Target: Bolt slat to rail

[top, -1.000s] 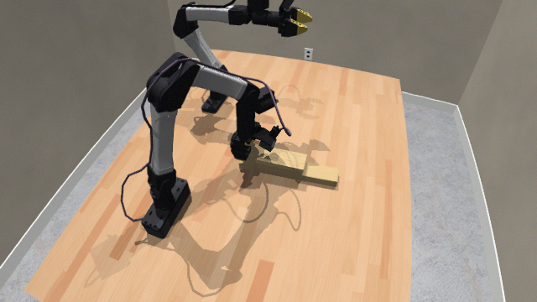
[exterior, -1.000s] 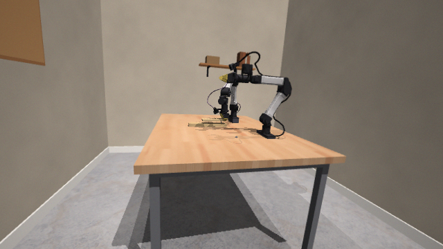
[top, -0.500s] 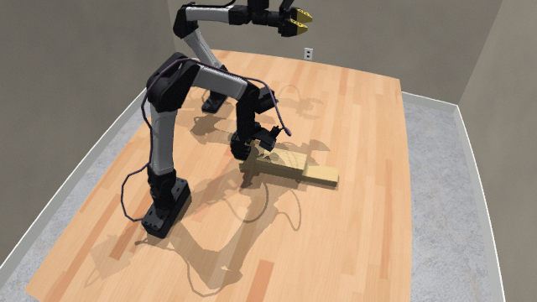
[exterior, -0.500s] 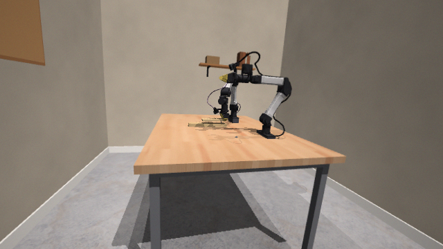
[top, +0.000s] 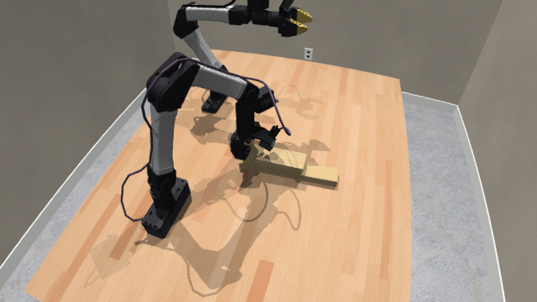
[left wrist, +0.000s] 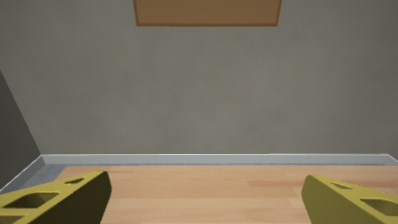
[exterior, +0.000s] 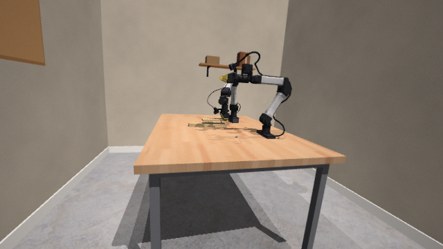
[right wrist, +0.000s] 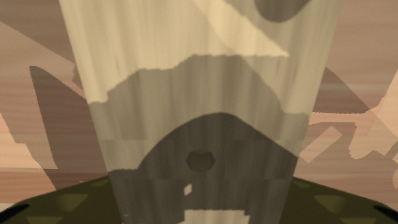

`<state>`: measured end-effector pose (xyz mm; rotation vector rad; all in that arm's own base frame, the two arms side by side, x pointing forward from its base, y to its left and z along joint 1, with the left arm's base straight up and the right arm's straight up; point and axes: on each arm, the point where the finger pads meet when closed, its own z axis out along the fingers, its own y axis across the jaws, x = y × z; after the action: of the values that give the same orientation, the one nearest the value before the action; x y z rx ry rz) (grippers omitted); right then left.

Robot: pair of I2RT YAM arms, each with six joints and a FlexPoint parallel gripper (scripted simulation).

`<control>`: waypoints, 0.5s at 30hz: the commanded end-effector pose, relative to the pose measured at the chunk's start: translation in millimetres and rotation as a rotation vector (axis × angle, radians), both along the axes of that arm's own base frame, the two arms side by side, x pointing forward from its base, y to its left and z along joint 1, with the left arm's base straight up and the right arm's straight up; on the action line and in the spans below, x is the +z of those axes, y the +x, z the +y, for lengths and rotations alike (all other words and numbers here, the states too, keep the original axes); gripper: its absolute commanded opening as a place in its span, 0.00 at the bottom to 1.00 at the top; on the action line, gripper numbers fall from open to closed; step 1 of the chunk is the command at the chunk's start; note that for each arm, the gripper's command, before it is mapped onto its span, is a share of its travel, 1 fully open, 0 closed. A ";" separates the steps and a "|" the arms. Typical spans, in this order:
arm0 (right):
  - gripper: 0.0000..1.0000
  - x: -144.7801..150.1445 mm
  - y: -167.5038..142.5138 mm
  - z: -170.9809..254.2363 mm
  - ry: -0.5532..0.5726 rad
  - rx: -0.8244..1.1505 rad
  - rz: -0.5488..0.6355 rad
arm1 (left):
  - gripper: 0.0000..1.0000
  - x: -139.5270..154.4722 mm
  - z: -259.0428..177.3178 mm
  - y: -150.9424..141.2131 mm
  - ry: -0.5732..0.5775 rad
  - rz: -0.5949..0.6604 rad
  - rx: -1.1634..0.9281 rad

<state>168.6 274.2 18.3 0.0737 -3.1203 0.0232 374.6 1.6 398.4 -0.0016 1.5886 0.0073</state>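
The slat [top: 289,158] [exterior: 212,120] [right wrist: 200,85] is a pale wooden board over the rail [top: 323,174] [exterior: 197,124], whose end sticks out beyond it. A slim gap seems to lie between them in the exterior view. My right gripper [right wrist: 200,182] [exterior: 223,117] points down with its fingers against both long edges of the slat, shut on it. A dark round spot in the slat lies between the fingers; I cannot tell whether the bolt is in it. A small dark piece, perhaps the nut [exterior: 236,137], lies on the table. My left gripper [top: 308,23] [exterior: 221,78] [left wrist: 205,181] is open and empty, high up.
The left arm's base [top: 215,101] [exterior: 266,134] stands beside the small dark piece. The right arm's base [top: 165,210] stands near the table edge. The right arm and its shadows cover part of the boards. A shelf [exterior: 225,66] hangs on the wall behind.
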 end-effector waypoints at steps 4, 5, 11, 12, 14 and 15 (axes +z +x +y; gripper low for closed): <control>0.67 5.0 2.4 8.4 0.023 0.003 -0.025 | 1.00 7.1 -1.6 0.1 -0.004 -0.027 -0.006; 0.67 5.0 2.4 8.4 0.023 0.003 -0.025 | 1.00 7.1 -1.6 0.1 -0.004 -0.027 -0.006; 0.67 0.9 2.4 8.6 0.023 0.003 -0.025 | 1.00 7.1 -1.6 0.1 -0.004 -0.027 -0.006; 0.67 0.3 2.4 8.7 0.023 0.003 -0.025 | 1.00 7.1 -1.6 0.1 -0.004 -0.027 -0.006; 0.67 -1.1 2.4 8.7 0.023 0.003 -0.025 | 1.00 7.1 -1.6 0.1 -0.004 -0.027 -0.006; 0.67 -1.8 2.4 8.8 0.023 0.003 -0.025 | 1.00 7.1 -1.6 0.1 -0.004 -0.027 -0.006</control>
<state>169.7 275.8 18.3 0.0732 -3.1248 0.0128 374.6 1.6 398.4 -0.0016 1.5886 0.0073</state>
